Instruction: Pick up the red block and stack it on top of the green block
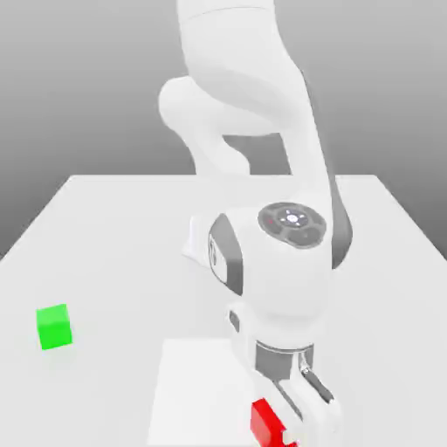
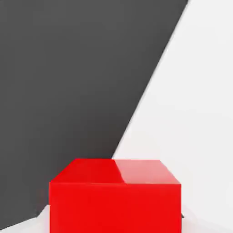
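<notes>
The green block (image 1: 53, 326) rests on the surface (image 1: 113, 236) near the edge at the exterior view's left, with nothing touching it. The red block (image 1: 267, 424) sits well apart from it — far toward the exterior view's right and nearer the camera, at the front of the scene. The pincer (image 1: 292, 426) is at the red block, its fingers (image 1: 316, 403) on either side of it. The arm (image 1: 262, 175) rises behind both blocks, leaning forward over the surface's middle. In the hand view, the red block (image 2: 114, 195) lies close under the camera, by the surface's edge.
</notes>
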Controlling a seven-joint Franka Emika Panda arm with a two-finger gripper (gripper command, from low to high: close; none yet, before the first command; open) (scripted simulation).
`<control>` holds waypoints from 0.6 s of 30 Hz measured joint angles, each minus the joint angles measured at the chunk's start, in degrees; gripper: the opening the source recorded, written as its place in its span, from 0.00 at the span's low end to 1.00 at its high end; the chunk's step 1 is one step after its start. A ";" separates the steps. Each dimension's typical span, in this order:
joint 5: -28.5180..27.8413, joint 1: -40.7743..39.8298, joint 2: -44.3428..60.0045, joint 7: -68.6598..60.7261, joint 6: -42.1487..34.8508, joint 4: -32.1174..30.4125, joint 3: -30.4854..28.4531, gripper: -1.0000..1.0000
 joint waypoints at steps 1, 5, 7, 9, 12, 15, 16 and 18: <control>1.02 -0.64 -1.35 -0.74 -1.02 -0.25 0.84 0.00; 6.47 -3.23 -8.49 -4.44 -6.47 -1.75 4.12 0.00; 8.37 -5.77 -11.02 -1.35 -7.38 -3.63 1.50 0.00; 9.83 -8.22 -13.05 2.15 -7.58 -5.58 -1.36 0.00; 11.82 -11.69 -16.19 7.57 -7.51 -8.72 -5.69 0.00; 13.72 -16.53 -19.62 13.09 -7.23 -12.11 -9.73 0.00; 14.34 -19.11 -20.81 14.99 -7.10 -13.26 -11.06 0.00; 15.51 -24.15 -22.82 18.95 -6.61 -15.36 -13.79 0.00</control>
